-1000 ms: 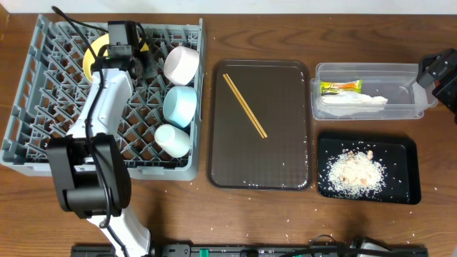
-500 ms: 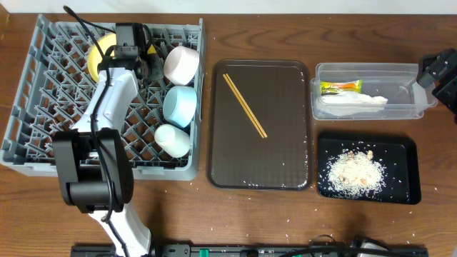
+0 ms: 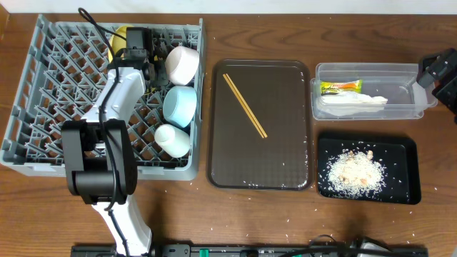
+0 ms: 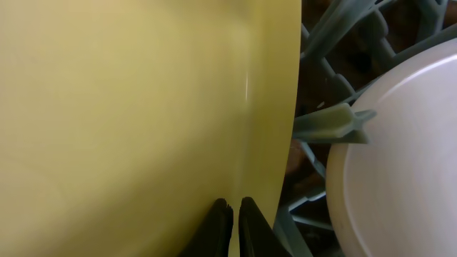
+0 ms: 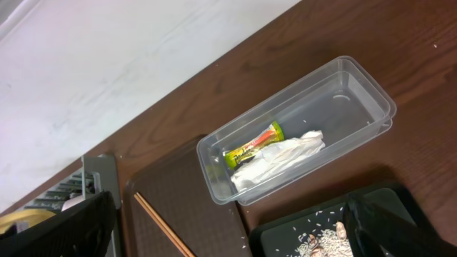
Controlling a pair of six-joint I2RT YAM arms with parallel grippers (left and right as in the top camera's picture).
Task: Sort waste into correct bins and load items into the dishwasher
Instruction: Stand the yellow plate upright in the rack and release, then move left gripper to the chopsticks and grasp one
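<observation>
My left gripper (image 3: 136, 44) is shut on the rim of the yellow plate (image 3: 119, 37), held on edge at the back of the grey dish rack (image 3: 43, 107). The plate fills the left wrist view (image 4: 128, 107), with the fingers (image 4: 230, 221) pinching its edge next to the white bowl (image 4: 400, 157). The white bowl (image 3: 181, 64), light-blue bowl (image 3: 180, 105) and white cup (image 3: 173, 140) sit in the rack. Two chopsticks (image 3: 245, 106) lie on the brown tray (image 3: 285, 164). My right gripper (image 5: 228, 228) is open and empty at the far right (image 3: 439, 71).
The clear tub (image 3: 400, 78) holds the green-yellow wrapper (image 3: 340, 87) and crumpled white paper (image 3: 353, 102). The black tray (image 3: 403, 153) holds the rice scraps (image 3: 353, 171). A few grains lie scattered on the wooden table near the front.
My left gripper has carried the yellow plate to the right along the back of the rack, closer to the white bowl. The right arm has not moved.
</observation>
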